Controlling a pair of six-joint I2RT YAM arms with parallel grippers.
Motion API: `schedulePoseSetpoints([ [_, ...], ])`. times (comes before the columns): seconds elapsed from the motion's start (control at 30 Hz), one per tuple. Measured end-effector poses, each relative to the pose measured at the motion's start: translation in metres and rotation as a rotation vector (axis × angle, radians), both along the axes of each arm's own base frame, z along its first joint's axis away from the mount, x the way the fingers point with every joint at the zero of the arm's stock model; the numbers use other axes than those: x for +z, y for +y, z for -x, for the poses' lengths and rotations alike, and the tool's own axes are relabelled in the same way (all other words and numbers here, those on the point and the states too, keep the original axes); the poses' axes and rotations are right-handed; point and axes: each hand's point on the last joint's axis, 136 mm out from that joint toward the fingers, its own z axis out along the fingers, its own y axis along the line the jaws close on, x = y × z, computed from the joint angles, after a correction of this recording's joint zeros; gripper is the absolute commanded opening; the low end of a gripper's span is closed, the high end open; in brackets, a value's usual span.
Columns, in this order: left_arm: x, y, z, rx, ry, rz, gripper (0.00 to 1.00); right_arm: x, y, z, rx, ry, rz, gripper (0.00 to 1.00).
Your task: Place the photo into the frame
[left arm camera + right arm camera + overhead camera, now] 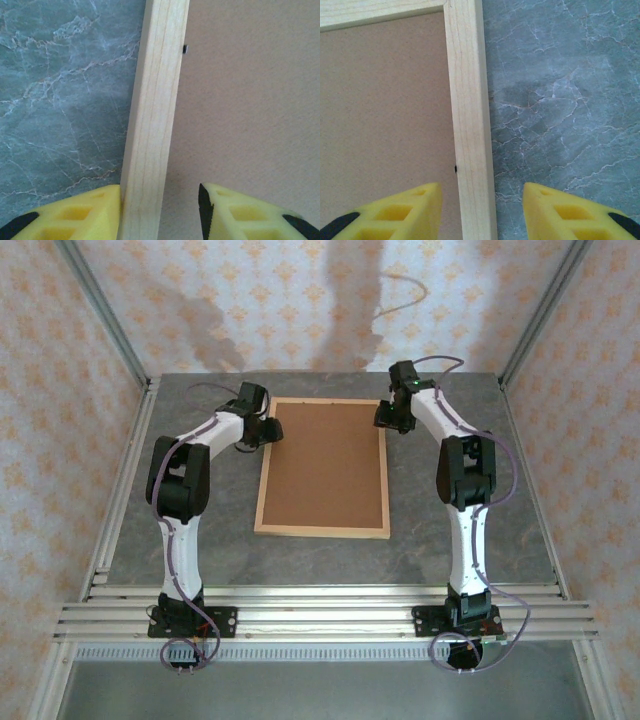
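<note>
Top external: the frame [322, 531] is laid at the desk's [215, 550] centre. Its 9 and 3 o'clock rails are straddled by the left claw [160, 189] and right claw [481, 186], both released.

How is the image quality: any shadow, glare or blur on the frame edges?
Top external: even light, no glare on the frame; arm shadows fall on the back wall. Left wrist: wood grain sharp. Right wrist: soft shadow on the table beside the rail.
</note>
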Motion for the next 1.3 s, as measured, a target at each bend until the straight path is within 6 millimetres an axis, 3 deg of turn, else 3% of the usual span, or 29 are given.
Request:
schedulePoseSetpoints([
  [0.27, -0.009, 0.000, 0.003, -0.001, 0.020, -0.001, 0.37, -0.005, -0.001, 0.003, 0.000, 0.020, 0.004, 0.45],
  [0.5, -0.009, 0.000, 0.003, -0.002, 0.020, 0.002, 0.37, -0.025, 0.000, 0.002, 0.001, 0.054, 0.007, 0.45],
  [1.3, -0.011, 0.000, 0.003, -0.004, 0.016, 0.006, 0.37, -0.019, -0.008, -0.007, -0.020, 0.030, 0.052, 0.45],
])
